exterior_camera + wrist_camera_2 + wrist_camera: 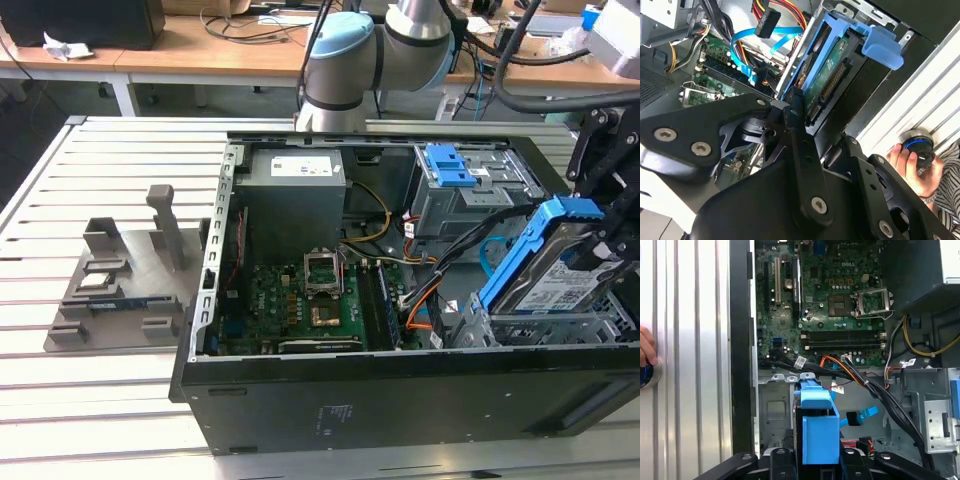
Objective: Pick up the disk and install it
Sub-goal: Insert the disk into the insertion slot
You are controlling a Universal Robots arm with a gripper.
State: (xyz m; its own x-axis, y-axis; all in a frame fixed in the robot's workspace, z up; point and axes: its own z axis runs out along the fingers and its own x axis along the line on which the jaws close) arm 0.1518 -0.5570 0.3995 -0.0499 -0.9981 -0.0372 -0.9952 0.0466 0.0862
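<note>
The disk (553,283) is a silver-black drive with a labelled face and blue plastic side rails. It hangs tilted, its lower end inside the metal drive cage (480,330) at the case's front corner on the exterior view's right. My gripper (606,232) is shut on the disk's raised end, by the blue rail handle. In the first wrist view the black fingers (776,458) flank the blue rail (818,435) of the disk. In the second wrist view the disk (832,75) shows its connector edge, with a finger (794,107) pressed against its side.
The open computer case (400,400) lies on a slatted table, with motherboard (300,300), power supply (295,195) and loose orange and blue cables (425,300) beside the cage. A grey fixture (120,290) stands outside the case. A person's hand (912,165) rests on a round knob.
</note>
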